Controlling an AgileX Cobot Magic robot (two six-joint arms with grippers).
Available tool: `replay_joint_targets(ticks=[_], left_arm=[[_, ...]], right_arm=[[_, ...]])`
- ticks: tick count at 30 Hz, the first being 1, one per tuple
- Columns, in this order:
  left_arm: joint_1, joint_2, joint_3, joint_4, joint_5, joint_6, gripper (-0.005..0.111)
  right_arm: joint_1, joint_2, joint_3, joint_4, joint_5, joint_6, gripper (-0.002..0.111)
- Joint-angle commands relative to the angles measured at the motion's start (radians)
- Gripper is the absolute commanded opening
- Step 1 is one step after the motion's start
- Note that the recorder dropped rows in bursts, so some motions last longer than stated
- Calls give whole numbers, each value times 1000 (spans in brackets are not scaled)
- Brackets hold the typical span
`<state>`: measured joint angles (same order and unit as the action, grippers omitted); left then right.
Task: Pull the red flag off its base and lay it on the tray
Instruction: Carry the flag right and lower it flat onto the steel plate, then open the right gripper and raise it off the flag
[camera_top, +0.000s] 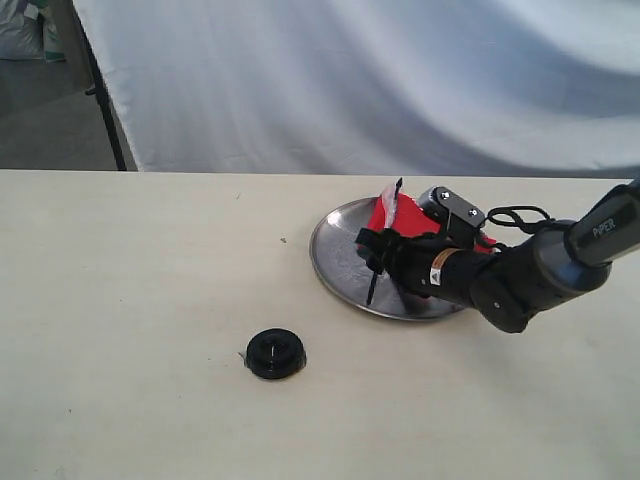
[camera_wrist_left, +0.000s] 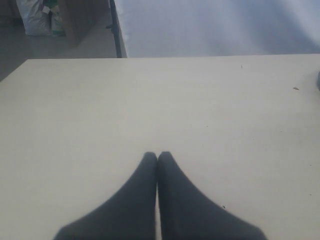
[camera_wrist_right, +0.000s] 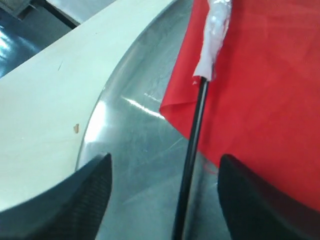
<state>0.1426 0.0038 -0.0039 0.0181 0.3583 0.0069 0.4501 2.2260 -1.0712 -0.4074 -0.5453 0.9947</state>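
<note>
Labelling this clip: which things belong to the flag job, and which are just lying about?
Job: red flag, tray, base, right tool.
Lying about: white backdrop cloth, black stand leg, bags.

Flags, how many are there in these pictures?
1. The red flag is over the tray, inside the open right gripper, off the base. None seems hidden.

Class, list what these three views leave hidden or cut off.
Exterior view: the right gripper hides part of the red flag and the tray beneath it.
Right wrist view: frame edges cut off the flag's ends.
Left wrist view: flag and tray lie out of frame.
</note>
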Motion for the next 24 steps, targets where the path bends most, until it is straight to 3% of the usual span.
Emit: replay_joint_targets(ticks=[1, 18, 20, 24], left_arm=[[1, -4, 4, 3, -8, -7, 0], [1, -4, 4, 3, -8, -7, 0], [1, -4, 4, 3, -8, -7, 0], [1, -4, 4, 3, -8, -7, 0]], right_arm=[[-1, 18, 15, -161, -90, 193, 67], [-6, -96, 15, -276, -139, 254, 65], [-6, -105, 15, -305, -139, 254, 55], [-6, -127, 15, -385, -141, 254, 18]])
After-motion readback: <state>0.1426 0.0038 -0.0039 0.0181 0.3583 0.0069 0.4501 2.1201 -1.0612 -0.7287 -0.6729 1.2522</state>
